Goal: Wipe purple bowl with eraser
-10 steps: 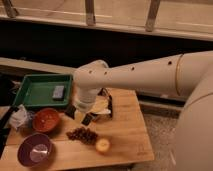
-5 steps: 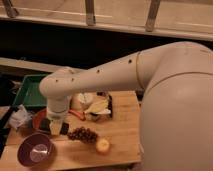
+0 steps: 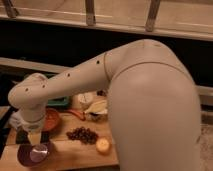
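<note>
The purple bowl (image 3: 33, 154) sits at the front left corner of the wooden table (image 3: 75, 156), with its pale glossy inside showing. My gripper (image 3: 34, 139) hangs straight down from the white wrist, directly above the bowl and well above its rim. Dark parts at its tip show on both sides of the bowl's far edge. The eraser does not show as a separate thing; I cannot tell whether it is in the gripper. My big white arm fills the middle and right of the view.
An orange-red bowl (image 3: 51, 119) stands just behind the purple bowl. A green tray (image 3: 59, 101) is partly hidden behind the arm. A dark cluster of small round pieces (image 3: 82, 134), a yellow round object (image 3: 103, 145) and a white cup (image 3: 86, 98) lie to the right.
The arm has swung from the middle of the table to the left and forward. The gripper has come from above the orange-red bowl to high over the purple bowl.
</note>
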